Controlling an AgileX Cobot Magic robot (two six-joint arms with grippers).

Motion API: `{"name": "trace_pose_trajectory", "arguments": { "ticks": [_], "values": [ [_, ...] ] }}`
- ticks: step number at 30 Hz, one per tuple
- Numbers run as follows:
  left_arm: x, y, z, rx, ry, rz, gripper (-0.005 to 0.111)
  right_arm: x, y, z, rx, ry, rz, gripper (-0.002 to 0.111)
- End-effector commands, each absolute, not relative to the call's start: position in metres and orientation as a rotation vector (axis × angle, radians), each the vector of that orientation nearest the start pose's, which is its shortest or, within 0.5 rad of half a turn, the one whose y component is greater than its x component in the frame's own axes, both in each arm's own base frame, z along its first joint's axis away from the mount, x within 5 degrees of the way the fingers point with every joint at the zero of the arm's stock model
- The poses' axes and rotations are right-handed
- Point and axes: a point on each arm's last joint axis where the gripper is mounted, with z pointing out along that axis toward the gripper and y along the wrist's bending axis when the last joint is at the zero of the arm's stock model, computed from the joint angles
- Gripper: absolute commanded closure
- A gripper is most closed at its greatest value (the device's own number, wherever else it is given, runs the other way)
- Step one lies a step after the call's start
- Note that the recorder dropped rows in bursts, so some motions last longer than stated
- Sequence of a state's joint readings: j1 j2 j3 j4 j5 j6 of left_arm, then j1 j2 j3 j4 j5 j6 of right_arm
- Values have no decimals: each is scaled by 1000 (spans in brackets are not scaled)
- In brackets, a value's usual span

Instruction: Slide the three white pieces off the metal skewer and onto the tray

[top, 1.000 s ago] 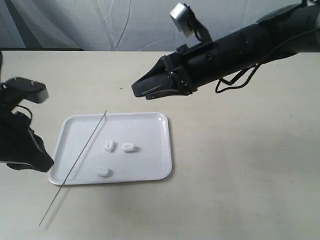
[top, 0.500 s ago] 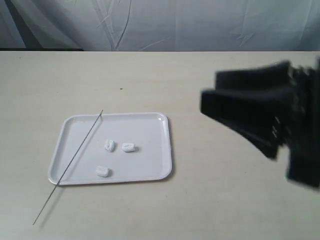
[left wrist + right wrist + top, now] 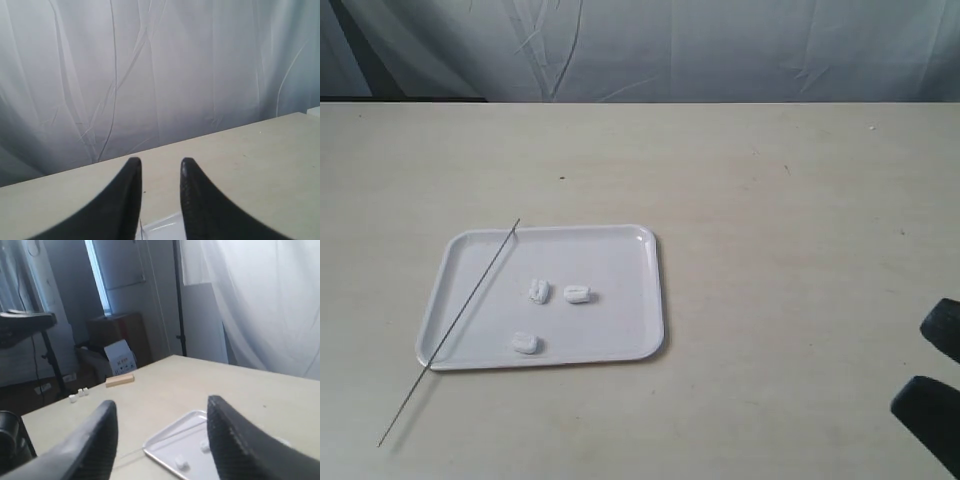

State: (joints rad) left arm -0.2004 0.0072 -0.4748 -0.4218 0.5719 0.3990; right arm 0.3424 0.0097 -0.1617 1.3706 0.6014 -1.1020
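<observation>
The white tray [image 3: 620, 250] lies left of the table's middle. The three white pieces rest loose on it: two side by side [image 3: 538, 291] [image 3: 578, 294] and one nearer the front rim [image 3: 526, 343]. The bare metal skewer [image 3: 450, 333] lies slanted across the tray's left part, its lower end on the table past the front left corner. My right gripper [image 3: 932, 362] is at the lower right edge, far from the tray, and stands open [image 3: 161, 402] and empty. My left gripper [image 3: 160, 162] is open and empty, outside the exterior view, with a tray corner [image 3: 164, 227] below it.
In the right wrist view a small wooden block [image 3: 120, 380] and some small white bits [image 3: 77, 394] sit near the table's far edge. Beyond it are a cardboard box [image 3: 120, 357] and a black stand [image 3: 177, 295]. A white curtain backs the table.
Both arms have pulled away: the left gripper has left the exterior view, and the right one swept from above the tray to the lower right corner. The skewer slid slightly toward the left.
</observation>
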Motion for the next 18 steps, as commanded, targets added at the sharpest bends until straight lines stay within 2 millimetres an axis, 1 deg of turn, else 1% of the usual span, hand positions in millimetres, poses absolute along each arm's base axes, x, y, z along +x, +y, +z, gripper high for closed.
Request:
{"name": "trace_pose_trajectory", "arguments": {
  "ticks": [1, 4, 11, 13, 15, 17, 18],
  "values": [
    [3, -22, 315, 341, 1521, -335, 79, 15, 56, 244, -534, 1538, 880, 57],
    [3, -21, 313, 359, 1536, -309, 79, 15, 56, 245, -522, 1538, 892, 57],
    [3, -21, 314, 357, 1533, -313, 79, 15, 56, 245, -522, 1538, 888, 57],
    [3, -21, 314, 358, 1532, -306, 81, 15, 56, 245, -522, 1538, 888, 57],
    [5, -18, 312, 382, 1544, -219, 90, 15, 56, 245, -522, 1538, 888, 57],
    [8, -13, 307, 410, 1563, -108, 107, 15, 56, 245, -522, 1538, 888, 57],
    [9, -11, 305, 420, 1571, -66, 106, 15, 56, 245, -522, 1538, 888, 57]
  ]
}}
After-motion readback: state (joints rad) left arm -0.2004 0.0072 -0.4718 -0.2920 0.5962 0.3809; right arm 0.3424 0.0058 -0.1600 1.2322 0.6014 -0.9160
